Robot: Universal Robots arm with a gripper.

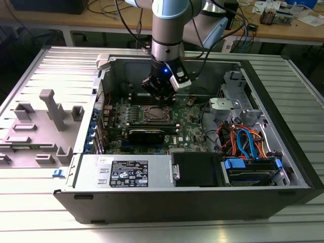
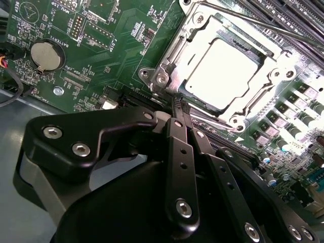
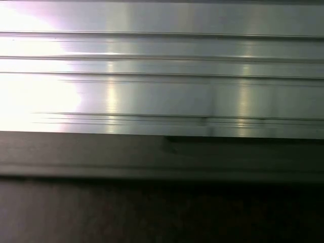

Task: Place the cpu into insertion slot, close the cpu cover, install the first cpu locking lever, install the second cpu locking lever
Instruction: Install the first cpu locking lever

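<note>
Cpu (image 2: 226,72) seated in the slot (image 2: 195,96), cover (image 2: 276,53) closed flat over it, silvery top showing through the open middle. Tool (image 2: 177,103) at the socket's 7 o'clock corner in the second wrist view, fingers (image 2: 179,119) pinched narrow, holding nothing visible. In the exterior view, tool (image 1: 161,104) hangs just above the slot (image 1: 154,115) on the motherboard (image 1: 190,129), mid-case (image 1: 212,202); case rests on the ribbed surface (image 1: 30,223).

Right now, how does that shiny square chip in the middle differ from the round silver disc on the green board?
The cpu is square and sits framed by the cpu cover; the coin battery is round, in a black holder. The cpu looks much larger than the coin battery. Both are flat, silvery metal and lie on the green motherboard.
</note>
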